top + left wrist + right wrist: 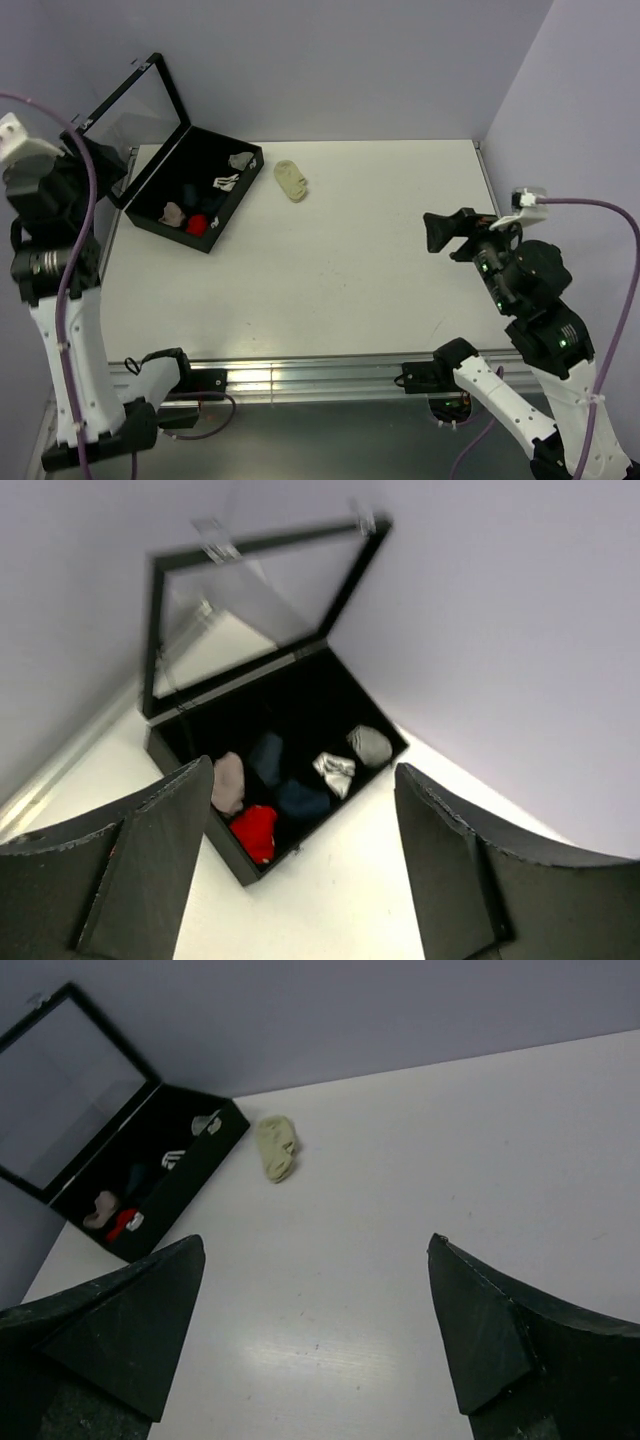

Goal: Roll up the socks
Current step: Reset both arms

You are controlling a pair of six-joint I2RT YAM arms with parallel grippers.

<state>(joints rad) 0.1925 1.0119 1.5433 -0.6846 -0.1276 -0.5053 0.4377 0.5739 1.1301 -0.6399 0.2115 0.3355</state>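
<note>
Left pincer [300, 880] gapes empty, held high and tilted down at the black box [300, 700]; right pincer [315, 1350], also wide open, hangs over the surface [400, 1210]. Bunched socks [256, 830] sit in the box.

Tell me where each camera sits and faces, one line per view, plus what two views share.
Top external: above and behind the arms, looking down on the table; both arms and the right gripper show.
Left wrist: on the left arm, looking down into the open black case; its fingers show.
Right wrist: on the right arm, looking across the table at case and pale-yellow sock; its fingers show.
Shared: top and right wrist both see case and sock.
</note>
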